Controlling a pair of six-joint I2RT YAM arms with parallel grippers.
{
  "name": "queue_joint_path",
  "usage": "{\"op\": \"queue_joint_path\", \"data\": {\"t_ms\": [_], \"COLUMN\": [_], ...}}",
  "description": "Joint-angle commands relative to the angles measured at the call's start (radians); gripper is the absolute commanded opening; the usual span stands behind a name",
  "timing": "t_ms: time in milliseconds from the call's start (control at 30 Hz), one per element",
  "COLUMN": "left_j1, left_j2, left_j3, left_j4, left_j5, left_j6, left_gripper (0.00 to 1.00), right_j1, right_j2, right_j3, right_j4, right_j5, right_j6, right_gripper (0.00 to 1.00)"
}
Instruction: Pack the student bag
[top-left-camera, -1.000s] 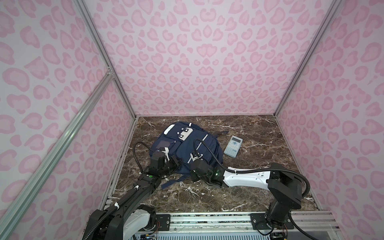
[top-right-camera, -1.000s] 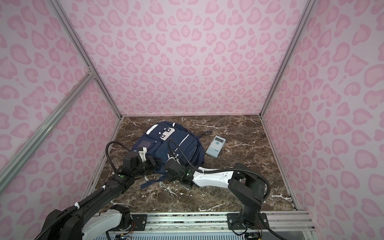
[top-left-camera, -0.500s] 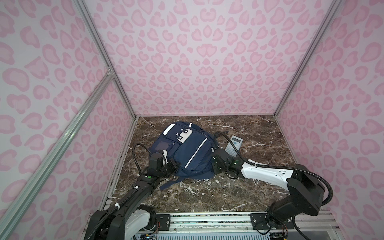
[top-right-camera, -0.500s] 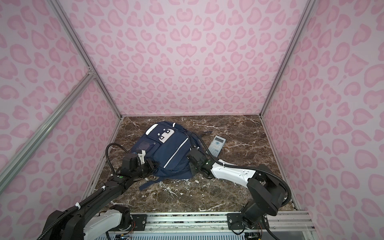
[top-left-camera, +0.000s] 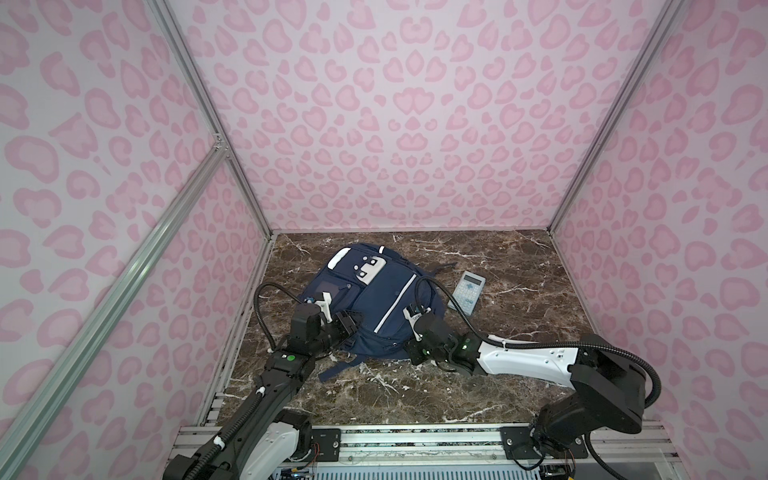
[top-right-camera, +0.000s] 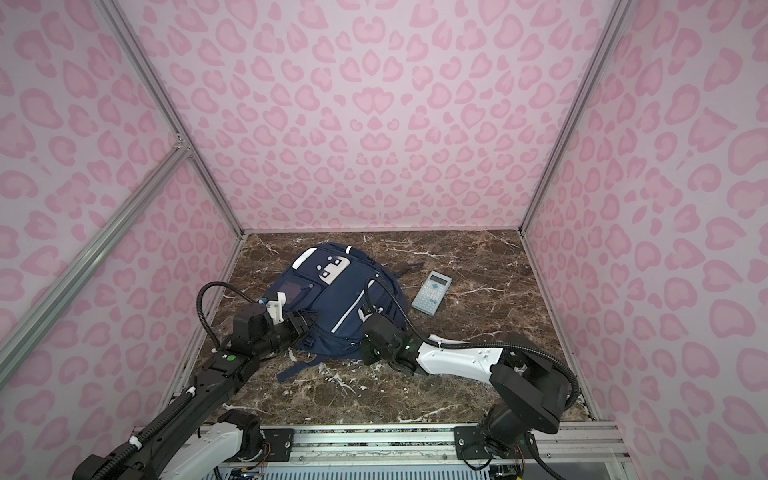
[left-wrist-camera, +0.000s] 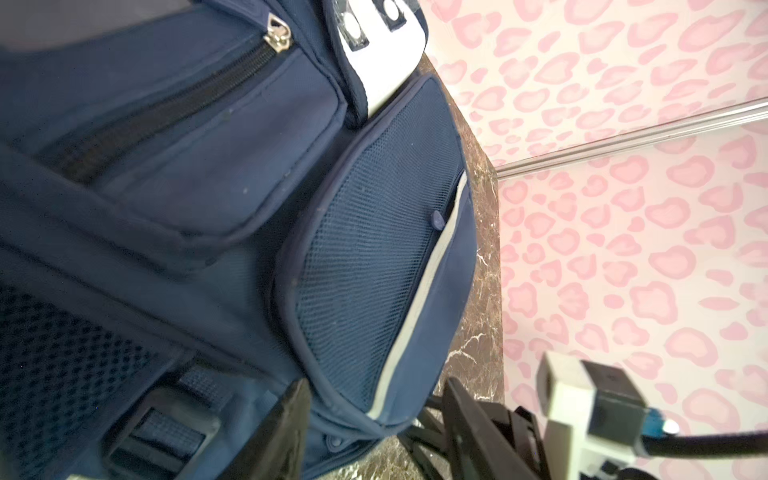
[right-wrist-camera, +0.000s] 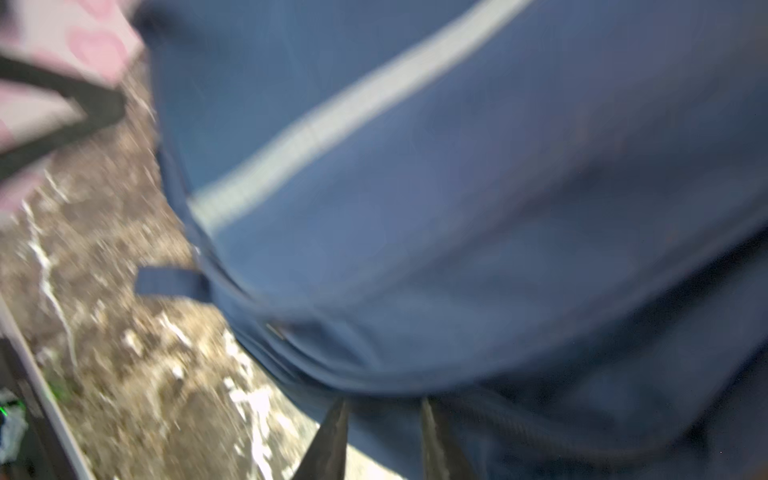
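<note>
- I've got a grey calculator (top-left-camera: 468, 291) (top-right-camera: 431, 292) in both top views, flat, keys up, display end toward the back wall.
- Under it, brown marble tabletop (top-left-camera: 519, 332), veined white.
- Round me, pink leopard-print walls (top-left-camera: 395, 124) on three sides, aluminium posts (top-left-camera: 199, 83) at the corners.

Jointed black arms: the right arm (top-left-camera: 528, 360) wears a long white shell, the left arm (top-left-camera: 272, 388) one nearest the mounting rail (top-left-camera: 415, 438). Ribbed black cables (top-left-camera: 540, 343) leave both wrists; the left end effector (top-left-camera: 349, 326) is black.
</note>
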Motion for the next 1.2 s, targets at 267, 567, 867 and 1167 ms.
{"op": "queue_joint_path", "data": {"t_ms": [267,567,867,1167], "left_j1": [-0.178,-0.194,-0.199,-0.199], "left_j2": [0.111,0.341,0.227,0.154], "left_j3": [-0.016,0.102,0.124,0.105], "left_j4": [0.191,0.217,0.151,0.136], "left_j5": [-0.048,-0.018,-0.028,-0.019], "left_j6": [-0.150,-0.089,-0.119,-0.141], "left_gripper": [0.80,0.03,0.03,0.03], "right_j1": [-0.013,0.027,0.073,0.025], "right_j2": [0.044,-0.052,-0.014,0.113], "right_j3": [0.067,-0.067,-0.104,-0.035], "right_j4": [0.069,0.159,0.229,0.302], "right_j5": [0.002,0.041,0.123,0.148], "right_j6": [-0.054,0.015,0.122,0.141], "right_gripper": [0.30,0.27,0.44,0.44]}}
